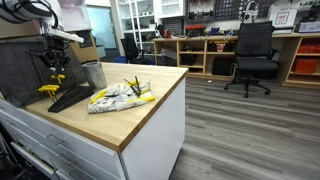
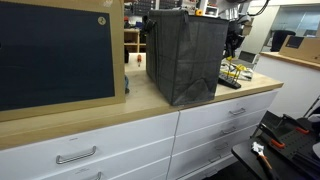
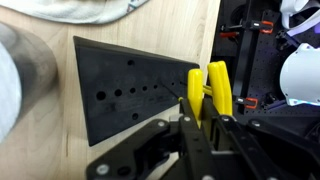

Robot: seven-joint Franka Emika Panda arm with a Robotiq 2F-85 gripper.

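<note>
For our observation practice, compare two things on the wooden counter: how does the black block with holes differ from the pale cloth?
The black block is dark, flat-faced and straight-edged; the pale cloth is light and crumpled. The block is dotted with holes; the cloth carries yellow-handled items. The gripper, shut on a yellow-handled tool, is at the block's edge, apart from the cloth. Both lie on the wooden counter.

Wood counter up front, sitting on white drawers with metal handles. Grey plank floor runs back to a black office chair, parked at a long wooden bench with open cubbies. Glass-paned door behind, the room evenly lit. In an exterior view, a cardboard box with a dark panel stands on the counter.
</note>
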